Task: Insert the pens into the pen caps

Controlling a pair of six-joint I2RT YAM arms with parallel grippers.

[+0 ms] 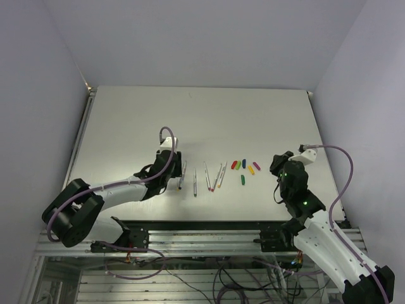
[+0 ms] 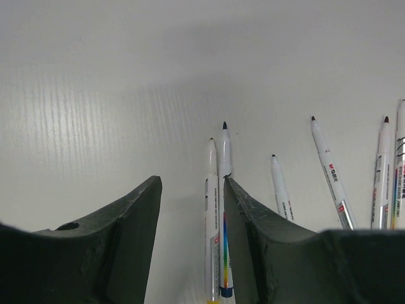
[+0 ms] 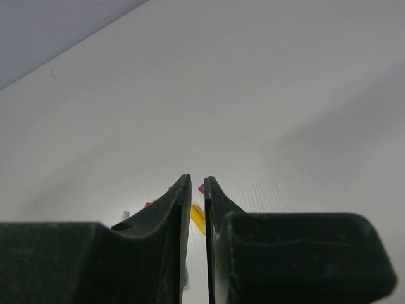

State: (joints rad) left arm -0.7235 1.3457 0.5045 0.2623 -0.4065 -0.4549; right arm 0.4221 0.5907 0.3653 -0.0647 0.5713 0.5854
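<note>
Grey-white table [image 1: 253, 114] runs from the front edge by my bases to the far wall. The pens [image 1: 207, 177] lie in a loose row near that front edge, long axes running near to far, with broad tabletop beyond their tips. My left pincer [image 2: 190, 187] sits low at the left end of the row, released: its fingers [image 2: 136, 240] stand apart, and two pens lie side by side in the gap, hard against the inner face of the right-hand finger. One is dark-tipped, the other pale-tipped, and both point away from my wrist. One carries a rainbow band down its barrel. Rightward the other pens fan out slightly, tips also pointing away; one bears dark print beginning with an M above a small red mark, the rest too small for me to read. Just past the row the pen caps [image 1: 243, 166] lie in a small cluster, a green one nearer the front. Between them and the table's right edge my right pincer [image 3: 197, 179] is drawn nearly together, only a slit left, gripping nothing; a yellow cap shows through that slit
</note>
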